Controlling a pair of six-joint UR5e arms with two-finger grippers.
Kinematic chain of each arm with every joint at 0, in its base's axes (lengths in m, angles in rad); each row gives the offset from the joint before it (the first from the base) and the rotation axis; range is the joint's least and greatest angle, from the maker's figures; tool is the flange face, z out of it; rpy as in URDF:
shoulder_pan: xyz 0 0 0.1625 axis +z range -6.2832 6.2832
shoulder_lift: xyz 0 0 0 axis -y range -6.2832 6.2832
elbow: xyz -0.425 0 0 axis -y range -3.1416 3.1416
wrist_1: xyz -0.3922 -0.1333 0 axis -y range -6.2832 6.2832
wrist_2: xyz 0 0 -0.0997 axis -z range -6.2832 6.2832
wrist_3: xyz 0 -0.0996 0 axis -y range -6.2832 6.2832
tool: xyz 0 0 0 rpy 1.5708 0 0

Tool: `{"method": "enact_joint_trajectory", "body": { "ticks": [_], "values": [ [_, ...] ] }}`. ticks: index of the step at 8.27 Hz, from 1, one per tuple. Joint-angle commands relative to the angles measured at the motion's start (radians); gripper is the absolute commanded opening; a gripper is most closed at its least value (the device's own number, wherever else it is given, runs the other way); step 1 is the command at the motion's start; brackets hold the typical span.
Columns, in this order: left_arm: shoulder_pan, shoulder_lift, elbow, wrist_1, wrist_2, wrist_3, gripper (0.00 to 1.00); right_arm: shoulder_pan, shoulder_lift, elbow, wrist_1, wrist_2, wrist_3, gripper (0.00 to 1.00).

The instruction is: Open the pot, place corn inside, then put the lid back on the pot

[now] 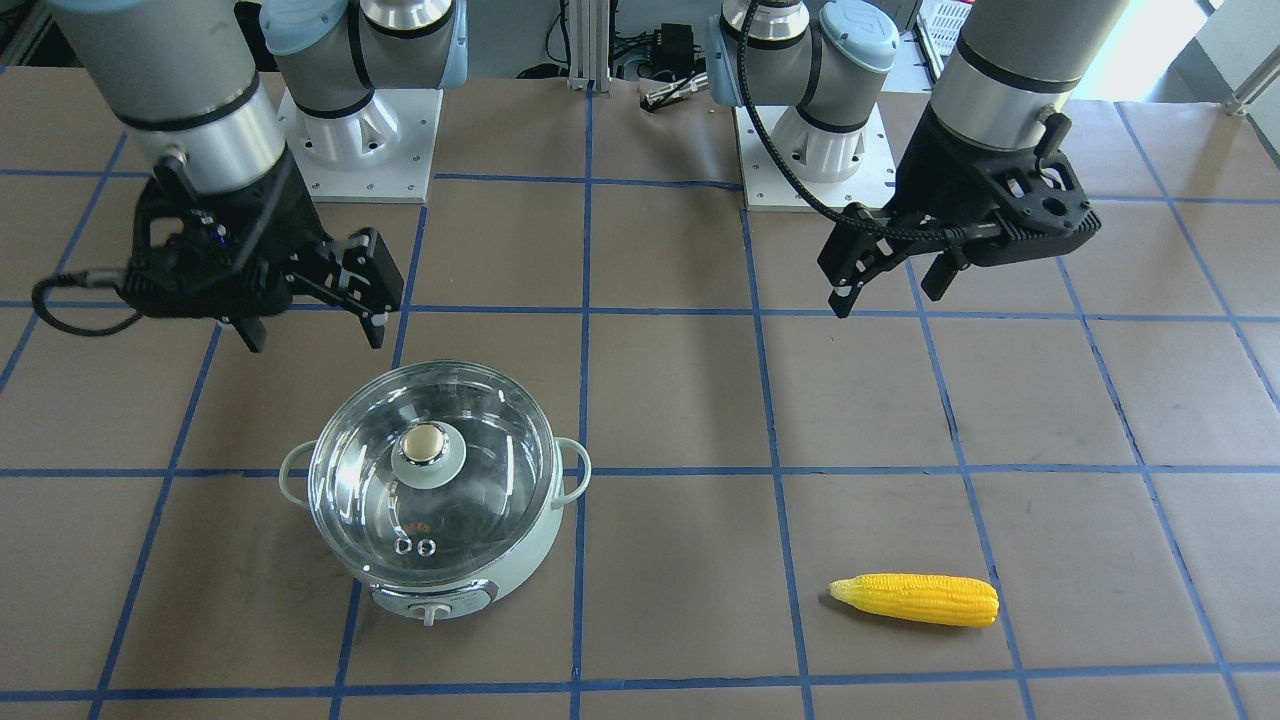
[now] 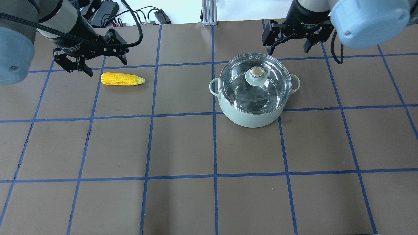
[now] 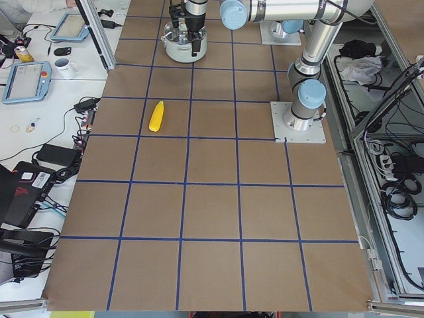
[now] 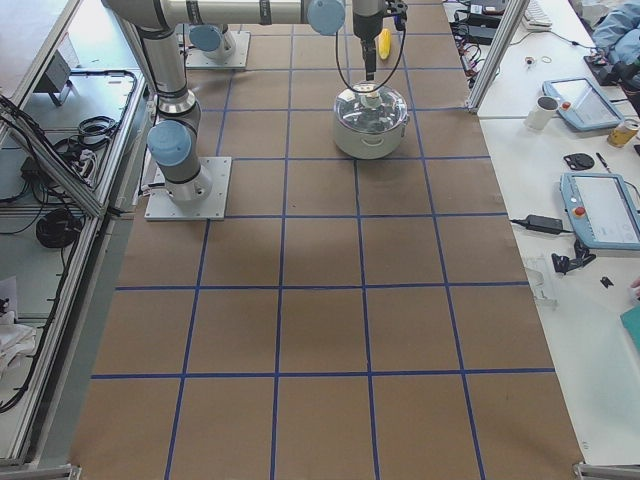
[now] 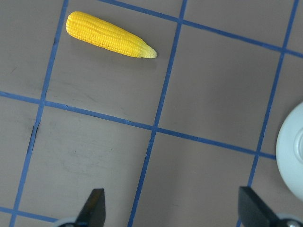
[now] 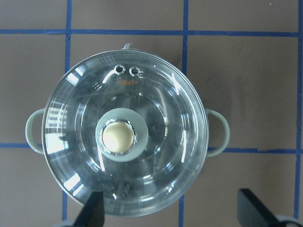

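Observation:
The mint-green pot (image 1: 440,575) stands on the table with the clear glass lid (image 1: 350,480) seated on it; its beige knob (image 1: 428,443) is centred. The pot (image 2: 251,119) and lid (image 2: 274,81) also show in the overhead view. My right gripper (image 1: 315,335) hangs open and empty above the table just behind the pot; its wrist view looks straight down on the lid (image 6: 161,156). The yellow corn (image 1: 920,600) lies flat on the table, apart from the pot. My left gripper (image 2: 104,65) hangs open and empty just behind the corn (image 2: 121,79), which lies in its wrist view (image 5: 106,35).
The table is brown paper with a blue tape grid (image 2: 214,114). Both arm bases (image 1: 360,140) stand at the robot's side. Cables and a power brick (image 1: 675,45) lie beyond that edge. A side bench with tablets and a mug (image 3: 65,66) is off the table.

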Motion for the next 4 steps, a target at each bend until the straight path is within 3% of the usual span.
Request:
{"method": "enact_joint_trajectory", "body": {
  "ticks": [1, 2, 4],
  "values": [
    [0.034, -0.092, 0.001, 0.141, -0.003, -0.403, 1.00, 0.069, 0.135, 0.003, -0.131, -0.001, 0.118, 1.00],
    [0.039, -0.119, 0.007, 0.154, -0.003, -0.429, 1.00, 0.077, 0.190, 0.004, -0.196, -0.001, 0.137, 1.00],
    [0.042, -0.170, 0.008, 0.156, -0.003, -0.580, 1.00, 0.077, 0.208, 0.015, -0.192, -0.001, 0.146, 1.00]
  ]
}}
